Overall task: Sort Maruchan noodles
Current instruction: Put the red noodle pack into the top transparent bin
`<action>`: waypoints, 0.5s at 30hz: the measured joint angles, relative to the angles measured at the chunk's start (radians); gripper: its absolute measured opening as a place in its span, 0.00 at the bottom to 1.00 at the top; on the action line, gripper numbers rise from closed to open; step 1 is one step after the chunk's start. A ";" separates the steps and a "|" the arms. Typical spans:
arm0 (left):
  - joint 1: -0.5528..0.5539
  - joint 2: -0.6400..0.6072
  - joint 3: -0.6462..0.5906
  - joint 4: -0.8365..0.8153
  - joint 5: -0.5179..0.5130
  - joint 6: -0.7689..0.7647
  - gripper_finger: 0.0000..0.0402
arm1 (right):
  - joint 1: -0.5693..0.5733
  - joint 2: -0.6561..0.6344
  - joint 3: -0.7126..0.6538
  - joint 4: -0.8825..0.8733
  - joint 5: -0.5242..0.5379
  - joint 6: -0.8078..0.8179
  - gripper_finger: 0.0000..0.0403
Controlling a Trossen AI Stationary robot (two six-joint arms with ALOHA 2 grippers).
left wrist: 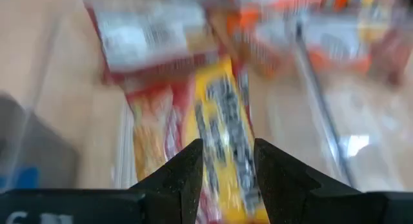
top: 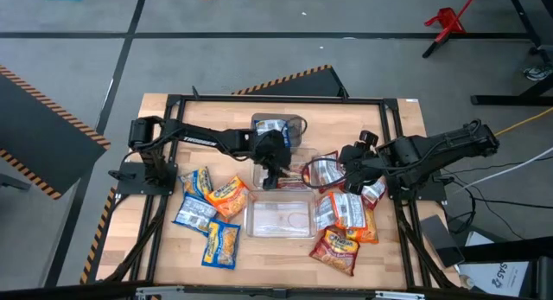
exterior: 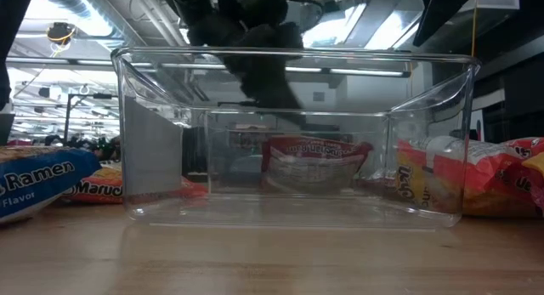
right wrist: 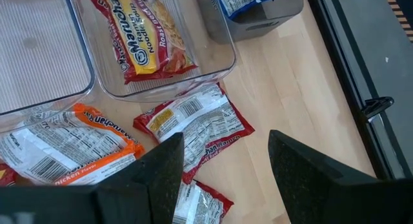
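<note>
High view: left gripper [top: 275, 168] part open, empty above red packet [top: 292, 174] in middle bin [top: 259, 184] — right gripper [top: 346, 169] wide, empty; most packets loose at 4 and 8 o'clock.

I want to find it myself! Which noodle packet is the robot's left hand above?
Look at the three bins in the middle of the wooden table. The middle bin holds a red packet with a yellow patch, and the left hand is open above it. It is the only packet in that bin.
</note>
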 joint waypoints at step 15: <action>-0.024 0.081 -0.003 0.013 -0.016 -0.006 0.23 | 0.000 0.000 0.000 0.002 0.016 0.000 0.52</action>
